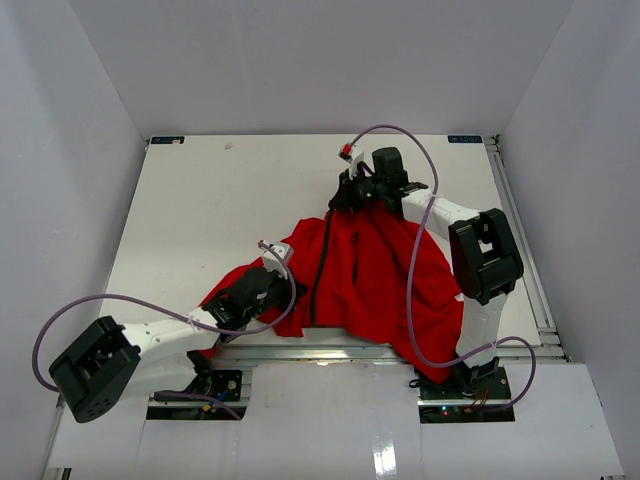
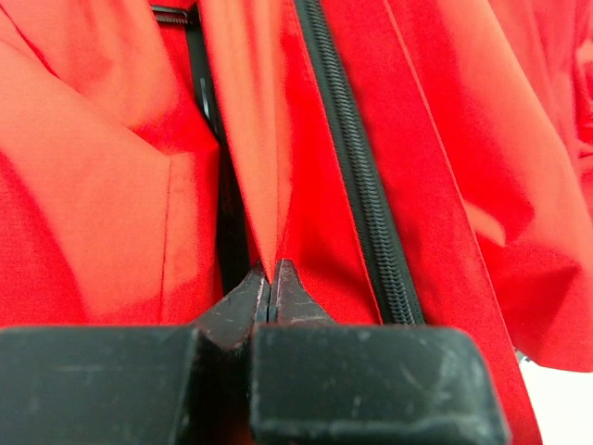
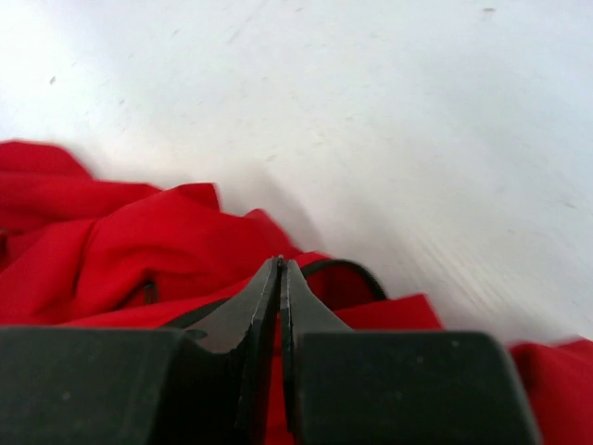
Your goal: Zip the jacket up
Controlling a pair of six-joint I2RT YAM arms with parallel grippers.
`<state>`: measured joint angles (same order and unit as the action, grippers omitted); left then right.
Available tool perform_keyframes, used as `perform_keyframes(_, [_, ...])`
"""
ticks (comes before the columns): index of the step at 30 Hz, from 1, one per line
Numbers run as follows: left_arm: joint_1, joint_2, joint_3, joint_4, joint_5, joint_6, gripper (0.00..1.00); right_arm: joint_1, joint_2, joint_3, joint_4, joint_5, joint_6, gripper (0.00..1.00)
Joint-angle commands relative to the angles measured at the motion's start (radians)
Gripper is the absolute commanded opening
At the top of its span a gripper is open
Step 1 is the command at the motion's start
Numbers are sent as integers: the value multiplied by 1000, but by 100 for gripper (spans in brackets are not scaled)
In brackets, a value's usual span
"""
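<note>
Right arm (image 1: 485, 255) hides part of the jacket (image 1: 370, 270).

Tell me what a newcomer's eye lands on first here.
The bright red jacket sprawls across the near middle of the white table. The left gripper pinches a fabric fold beside the dark zipper; the right gripper is shut on the jacket's far end.

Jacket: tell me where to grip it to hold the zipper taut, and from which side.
Grip the jacket at its near end, on the fabric fold beside the zipper, coming from the left side. The fold stands up as a thin ridge along the zipper's line, so a pincer can close across it; the left pincer holds there.
</note>
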<state>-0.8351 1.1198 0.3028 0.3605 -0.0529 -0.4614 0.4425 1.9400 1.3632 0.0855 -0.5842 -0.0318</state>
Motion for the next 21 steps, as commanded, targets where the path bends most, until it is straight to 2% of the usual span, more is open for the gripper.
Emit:
perform_keyframes(1, [-16,-102,-23,-69,-2,-24,0,-68,-21,53,163,153,67,8])
perform_keyframes(11, [-18,-251,13,-206,-41,-23,0,-158,10,144,200,253,135,8])
perform_keyframes(15, [-18,-311,54,-264,-166,4,0,-186,9,197,202,253,146,8])
perform_keyframes(21, [-15,-327,178,-370,-383,75,0,-193,-29,233,217,339,102,8])
